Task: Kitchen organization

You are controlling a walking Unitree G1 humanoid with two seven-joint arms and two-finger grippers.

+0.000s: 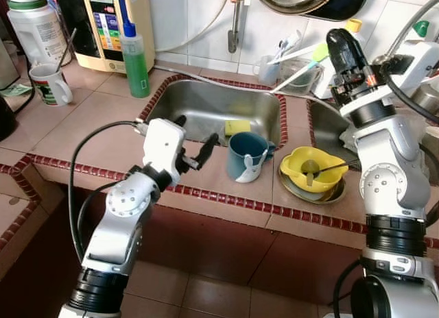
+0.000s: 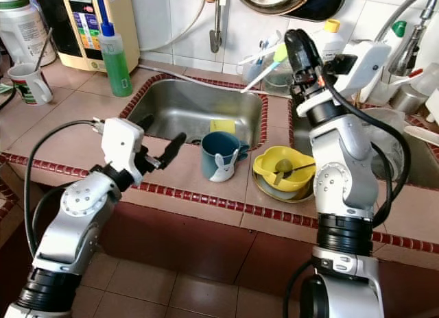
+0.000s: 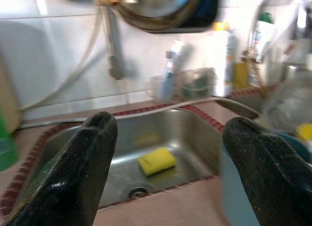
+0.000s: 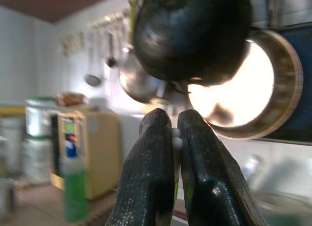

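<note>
- Two black fingers of the left gripper (image 1: pixel 194 141) are spread wide over the sink's front rim, likely lining up on the blue mug (image 1: pixel 245 156) just beside them.
- The mug stands upright at the sink (image 1: pixel 206 99) rim, beside a yellow bowl (image 1: pixel 312 168) holding a spoon.
- A yellow sponge (image 3: pixel 156 160) lies in the basin.
- The right gripper (image 4: pixel 173 138), fingers closed on a white-and-green utensil, is raised toward the wall.
</note>
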